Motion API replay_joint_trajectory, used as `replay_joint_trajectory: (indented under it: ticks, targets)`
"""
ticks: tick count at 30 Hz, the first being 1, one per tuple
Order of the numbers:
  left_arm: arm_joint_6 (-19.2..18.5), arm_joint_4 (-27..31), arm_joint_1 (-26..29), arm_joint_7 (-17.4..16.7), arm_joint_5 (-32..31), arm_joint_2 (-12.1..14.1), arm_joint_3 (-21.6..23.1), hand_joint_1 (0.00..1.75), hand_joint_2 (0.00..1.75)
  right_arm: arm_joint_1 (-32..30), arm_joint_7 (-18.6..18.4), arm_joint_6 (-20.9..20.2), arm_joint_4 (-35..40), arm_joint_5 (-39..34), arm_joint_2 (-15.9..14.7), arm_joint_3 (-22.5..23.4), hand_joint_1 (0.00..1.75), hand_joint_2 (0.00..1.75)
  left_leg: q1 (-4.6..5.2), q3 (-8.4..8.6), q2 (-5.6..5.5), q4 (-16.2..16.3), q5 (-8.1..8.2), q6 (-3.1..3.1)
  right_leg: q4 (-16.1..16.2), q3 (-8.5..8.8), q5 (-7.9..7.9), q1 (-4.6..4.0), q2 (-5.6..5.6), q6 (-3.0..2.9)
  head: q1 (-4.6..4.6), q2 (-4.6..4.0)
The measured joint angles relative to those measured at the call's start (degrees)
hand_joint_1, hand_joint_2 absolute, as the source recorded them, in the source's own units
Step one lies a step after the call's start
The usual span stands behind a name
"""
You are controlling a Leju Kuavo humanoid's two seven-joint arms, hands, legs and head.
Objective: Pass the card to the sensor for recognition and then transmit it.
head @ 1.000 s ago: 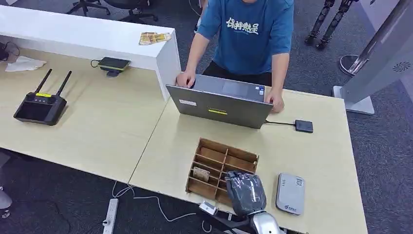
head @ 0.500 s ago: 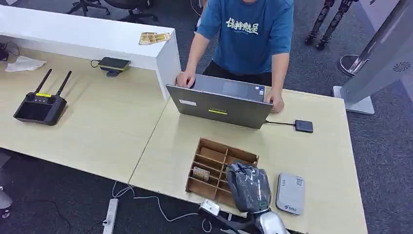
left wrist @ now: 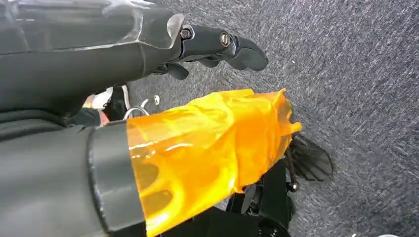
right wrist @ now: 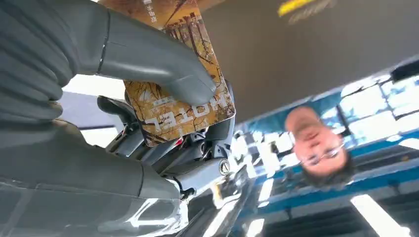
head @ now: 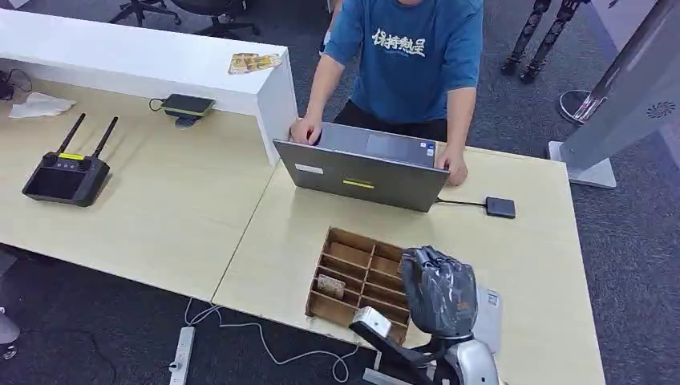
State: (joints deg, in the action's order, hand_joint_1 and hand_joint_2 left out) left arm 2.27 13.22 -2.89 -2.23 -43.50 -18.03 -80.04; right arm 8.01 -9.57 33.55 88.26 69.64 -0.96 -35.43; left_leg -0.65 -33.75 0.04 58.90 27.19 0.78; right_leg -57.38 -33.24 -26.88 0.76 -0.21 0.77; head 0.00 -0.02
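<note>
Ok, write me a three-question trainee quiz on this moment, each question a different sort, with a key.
1. True or false: the right hand holds a card under its thumb.
2. Multiple choice: the grey card reader lies on the table next to which thing? A) the antenna controller B) the wooden divider tray C) the power strip
3. Fill in: a person in a blue shirt stands behind the open ____.

Key: 1 true. 2 B. 3 laptop.
</note>
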Motion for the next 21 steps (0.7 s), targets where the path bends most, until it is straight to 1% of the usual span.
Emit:
replay_joint_trajectory:
  ticks: [1,3,10,17,21]
  targets:
    - [-0.07,0.0,0.0,-0.02,-0.26,0.0,0.0,0.0,0.0,0.65,-0.09,0.0,0.0,0.0,0.0,0.85,1.71,1.75,0.0,0.0,0.0,0.0,0.0,0.0,0.0,0.0,0.0,0.0,0.0,0.0,0.0,0.0]
    - [-0.22,0.0,0.0,-0.2,-0.85,0.04,0.0,0.0,0.0,1.97,-0.22,-0.04,-0.11,-0.11,0.0,2.31,1.75,1.75,0.0,0.0,0.0,0.0,0.0,0.0,0.0,0.01,0.01,0.0,-0.01,0.0,0.0,0.0]
    - [-0.55,0.0,-0.08,-0.68,-2.4,0.22,0.81,0.0,0.0,7.47,-0.2,-0.5,-1.94,-0.31,0.04,6.29,1.73,1.75,0.0,0.0,0.0,0.0,-0.01,0.0,0.0,0.02,0.02,0.0,-0.01,0.0,0.0,0.0]
    - [-0.61,0.0,-0.19,-0.83,-3.34,0.35,1.75,0.0,0.0,11.29,-0.2,-1.12,-4.04,-0.89,0.42,8.28,1.75,1.75,0.0,-0.02,-0.02,0.0,-0.01,0.0,-0.02,0.01,0.02,0.0,-0.02,0.0,0.0,0.0]
    - [-1.16,0.0,-0.28,-1.2,-4.43,0.48,2.45,0.0,0.0,15.77,-0.31,-2.27,-6.64,-1.05,0.7,9.18,1.75,1.75,0.0,-0.01,0.0,0.0,-0.02,-0.01,-0.02,0.0,0.02,0.0,0.0,0.0,0.0,0.0]
